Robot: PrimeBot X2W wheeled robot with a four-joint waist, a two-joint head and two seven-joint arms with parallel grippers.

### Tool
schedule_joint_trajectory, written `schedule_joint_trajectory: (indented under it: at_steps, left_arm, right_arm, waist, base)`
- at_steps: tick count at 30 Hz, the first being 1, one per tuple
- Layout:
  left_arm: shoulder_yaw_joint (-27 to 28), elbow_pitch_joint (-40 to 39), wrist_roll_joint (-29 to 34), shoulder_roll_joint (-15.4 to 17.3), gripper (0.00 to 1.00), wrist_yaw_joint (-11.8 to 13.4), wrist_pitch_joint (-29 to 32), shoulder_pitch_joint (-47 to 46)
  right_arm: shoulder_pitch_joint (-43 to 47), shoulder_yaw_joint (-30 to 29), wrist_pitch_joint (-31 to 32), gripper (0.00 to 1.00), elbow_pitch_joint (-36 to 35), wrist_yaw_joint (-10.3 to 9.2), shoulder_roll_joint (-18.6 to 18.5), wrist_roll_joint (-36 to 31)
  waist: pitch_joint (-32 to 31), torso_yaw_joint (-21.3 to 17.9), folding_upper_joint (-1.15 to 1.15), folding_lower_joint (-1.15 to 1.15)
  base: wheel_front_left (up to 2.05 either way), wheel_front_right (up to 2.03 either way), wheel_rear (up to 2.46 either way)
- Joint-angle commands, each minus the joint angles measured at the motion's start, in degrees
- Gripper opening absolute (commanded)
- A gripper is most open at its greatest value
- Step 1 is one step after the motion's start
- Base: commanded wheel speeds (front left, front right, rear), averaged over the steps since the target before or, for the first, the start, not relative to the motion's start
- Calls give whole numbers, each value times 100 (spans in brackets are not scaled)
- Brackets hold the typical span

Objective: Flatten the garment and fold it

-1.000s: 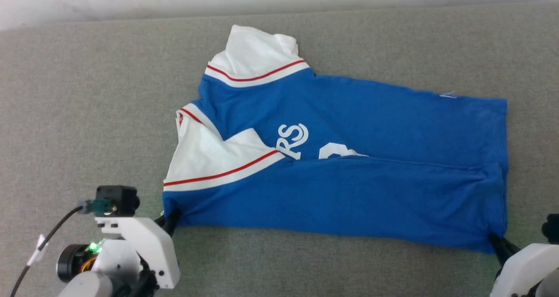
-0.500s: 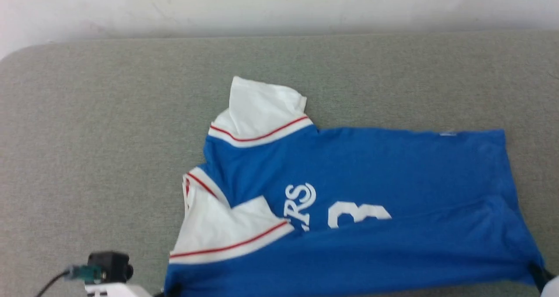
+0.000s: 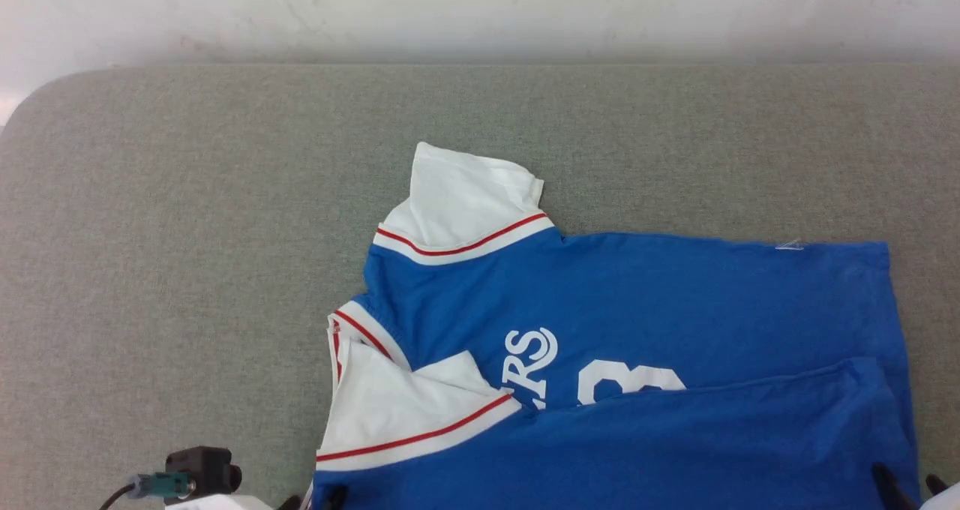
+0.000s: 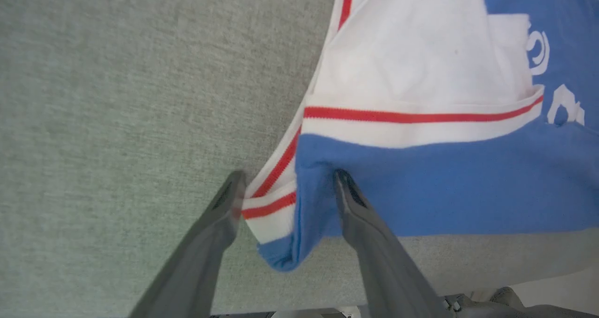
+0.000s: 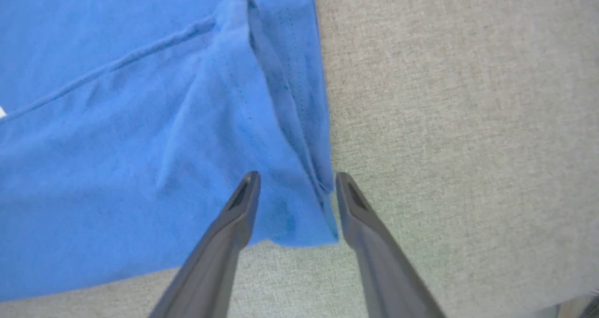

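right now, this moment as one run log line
garment: lying on grey surface, near side folded over | left gripper: open around collar-end corner | right gripper: open around hem corner

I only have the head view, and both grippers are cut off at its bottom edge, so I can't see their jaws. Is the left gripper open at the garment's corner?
Observer: Yes. In the left wrist view the left gripper stands open, and the corner of the garment, with its striped trim, lies loose between the fingers.
Operator: And the right gripper?
Observer: The right gripper is open too. The blue hem corner lies between its fingers, unpinched.
Operator: Is that corner flat?
Observer: No. A raised ridge of cloth runs up from it along the hem.
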Motion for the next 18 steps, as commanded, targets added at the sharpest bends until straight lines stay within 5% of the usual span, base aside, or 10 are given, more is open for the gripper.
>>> schedule_joint_trajectory:
  at_steps: [1, 11, 14, 18]
  left_arm:
    - [43, 25, -41, -36, 100, -56, -64, -95]
    - [971, -1042, 328, 375, 100, 78, -816, -501]
    - [1257, -1415, 689, 568, 100, 146, -1089, -1100]
    - [1153, -1436, 1085, 924, 100, -75, -988, -2268]
  right_arm:
    - [-81, 27, -64, 100, -35, -9, 4, 82]
    - [-647, 59, -800, 100, -1277, -9, 5, 27]
    - [-828, 256, -1105, 100, -1544, -9, 5, -128]
    - [-1058, 522, -1418, 100, -1656, -9, 6, -259]
  waist:
    - [7, -10, 0, 0]
    - [327, -155, 0, 0]
    - [560, -209, 0, 0]
    - [949, -303, 0, 0]
  base:
    - [0, 0, 0]
    - [0, 0, 0]
    - [0, 0, 0]
    - [0, 0, 0]
